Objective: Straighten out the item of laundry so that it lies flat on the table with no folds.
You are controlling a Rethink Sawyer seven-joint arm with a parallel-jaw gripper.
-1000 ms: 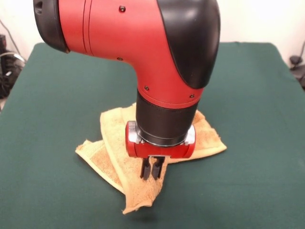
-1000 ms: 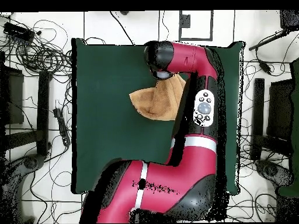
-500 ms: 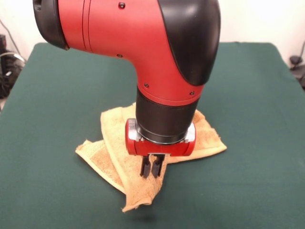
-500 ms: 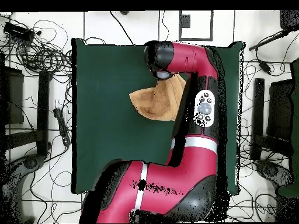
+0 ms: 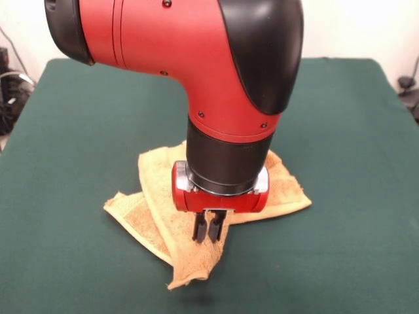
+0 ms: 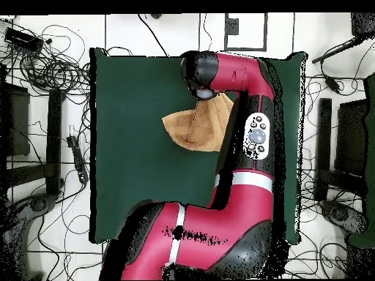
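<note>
The counter (image 5: 78, 131) is being seen as a large rectangle covered in plain dark green cloth, filling most of the front view and the upper middle of the overhead view (image 6: 139, 117). Around it in the overhead view, a pale floor is being crossed by tangled black cables (image 6: 51, 66) at the left edge and by dark stands (image 6: 326, 146) at the right edge. The red and black arm (image 5: 196, 59) is being shown coming down from the top of the front view, and its bulk is blocking the middle of the towel from sight; in the overhead view the arm (image 6: 242, 132) is covering the towel's right-hand part.

The towel (image 5: 157, 196) is being seen just below the centre of the front view, lying on the counter in a crumpled, folded state. Its yellow-orange terry cloth is overlapping itself: one corner is pointing to the lower middle of the frame, another to the left, and a third to the right. Hemmed edges are showing along the folds. In the overhead view it (image 6: 192, 126) is appearing as a tan wedge above centre.

The end effector (image 5: 207, 230) is being held upright over the towel's lower fold, its two dark fingers drawn nearly together with only a thin gap. Cloth is being pinched between them.
</note>
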